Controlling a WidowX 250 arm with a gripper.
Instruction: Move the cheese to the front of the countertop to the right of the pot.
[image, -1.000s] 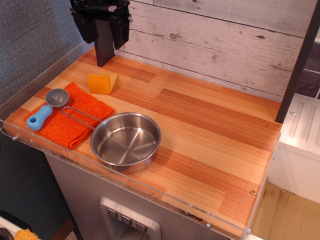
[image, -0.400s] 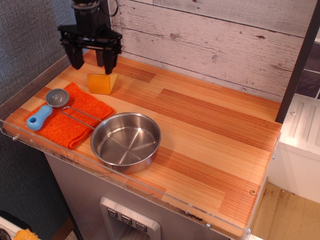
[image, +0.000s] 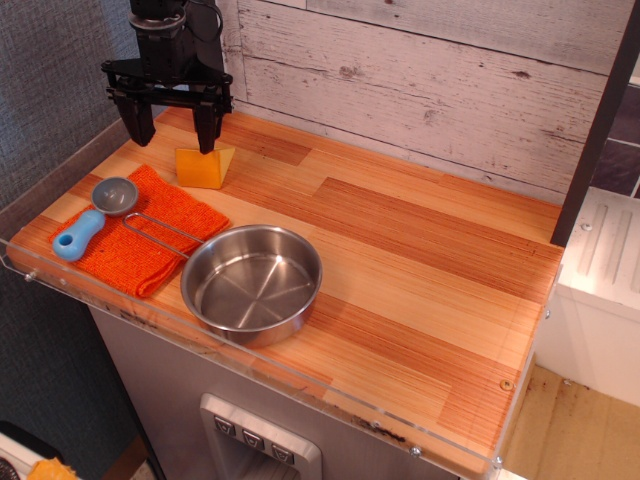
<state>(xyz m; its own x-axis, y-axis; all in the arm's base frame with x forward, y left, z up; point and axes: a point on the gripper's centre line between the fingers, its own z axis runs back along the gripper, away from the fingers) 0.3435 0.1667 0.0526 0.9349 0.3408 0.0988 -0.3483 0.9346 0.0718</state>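
1. The cheese (image: 204, 167) is seen near the back left corner of the countertop (image: 420, 260), a little way in from the back wall. It sits flat on the wood, just beside the back edge of the orange cloth (image: 145, 230).

2. The cheese has not been picked up yet. It is not held by anything, so the job is judged to be only at its start.

3. The pot (image: 252, 282) is placed near the front edge, toward the left half of the countertop. Its thin wire handle is laid across the cloth. A grey scoop (image: 95, 215) with a blue handle is also laid on the cloth, near the left edge.

4. The spot where the cheese must go is the bare wood at the front edge, to the right of the pot. Nothing is seen there.

5. What is left, as it is judged: the cheese must be grabbed, lifted, carried past the pot, and set down at the front.

6. The gripper (image: 170, 130) is hung over the back left corner, above the cheese and a bit to its left. Its fingers are spread wide apart. Nothing is held between them.

7. One fingertip (image: 206, 140) is seen right over the top of the cheese. Whether it is touched cannot be told.
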